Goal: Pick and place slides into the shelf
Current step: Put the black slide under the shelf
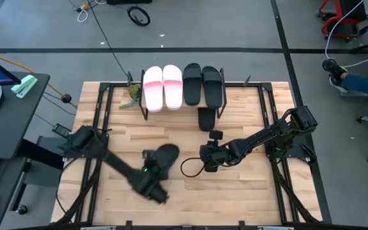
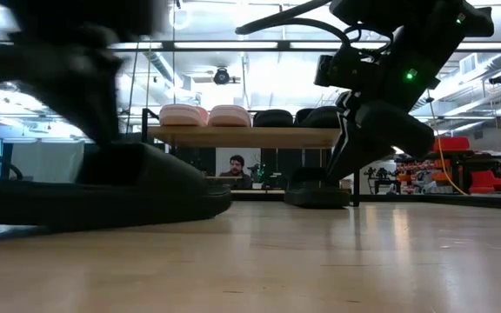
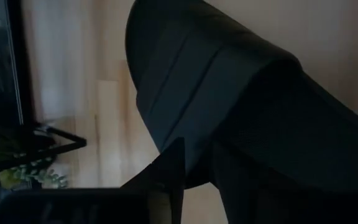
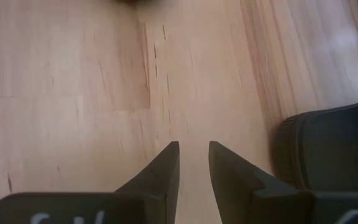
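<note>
Gripping a black slide (image 1: 163, 158) at mid-table, my left gripper (image 1: 149, 172) had its fingers closed on the rim. My right gripper (image 1: 207, 160) waited nearby, narrowly parted, empty. Next I judged: set it down on the table.

I see 2 pale pink slides (image 1: 162, 87) and 2 black slides (image 1: 203, 84) lined up side by side on the shelf (image 1: 139, 102). A 5th black slide (image 1: 206, 119) lies on the tabletop just in front of it, and a 6th (image 1: 163, 159) sits nearer the middle.
</note>
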### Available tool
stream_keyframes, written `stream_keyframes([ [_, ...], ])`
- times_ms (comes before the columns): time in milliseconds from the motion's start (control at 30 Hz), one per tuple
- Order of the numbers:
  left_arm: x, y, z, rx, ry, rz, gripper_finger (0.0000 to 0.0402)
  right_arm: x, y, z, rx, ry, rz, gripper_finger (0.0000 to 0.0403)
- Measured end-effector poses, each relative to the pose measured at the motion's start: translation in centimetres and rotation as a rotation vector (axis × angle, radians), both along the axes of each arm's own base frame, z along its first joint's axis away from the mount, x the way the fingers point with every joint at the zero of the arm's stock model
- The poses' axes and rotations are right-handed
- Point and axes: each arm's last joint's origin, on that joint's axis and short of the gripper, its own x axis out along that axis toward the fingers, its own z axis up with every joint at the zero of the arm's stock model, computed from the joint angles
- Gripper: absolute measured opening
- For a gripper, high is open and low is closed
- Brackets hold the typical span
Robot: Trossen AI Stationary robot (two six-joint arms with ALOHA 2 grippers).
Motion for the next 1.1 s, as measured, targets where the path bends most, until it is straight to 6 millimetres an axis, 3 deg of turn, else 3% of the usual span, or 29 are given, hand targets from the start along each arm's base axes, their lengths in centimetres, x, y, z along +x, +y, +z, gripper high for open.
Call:
stream_keyframes([
  [167,2.0,3.2,-0.1,-0.018,-0.012,0.106,0.0077,0.0,0.1,0.0,0.001,-0.002,0.001,0.0092],
  [467,5.1,5.6,-0.1,-0.035,-0.135,0.065,0.0047,0.0,0.2,0.0,0.002,-0.002,0.007,0.0092],
  [633,7.0,7.5,0.1,-0.074,-0.257,0.115,0.0007,-0.1,0.3,0.0,0.005,-0.005,0.006,0.0092],
  [900,8.5,11.5,0.3,-0.025,-0.297,0.17,0.0005,-0.2,0.8,0.0,0.06,-0.043,-0.064,0.0092],
  [1000,8.6,11.5,0.7,-0.058,-0.297,0.172,0.0008,-0.5,1.4,-0.1,0.063,-0.033,-0.048,0.0092],
  [1100,8.6,10.0,2.1,-0.122,-0.255,0.129,0.0005,-0.9,2.0,-0.1,0.057,-0.014,-0.024,0.0092],
])
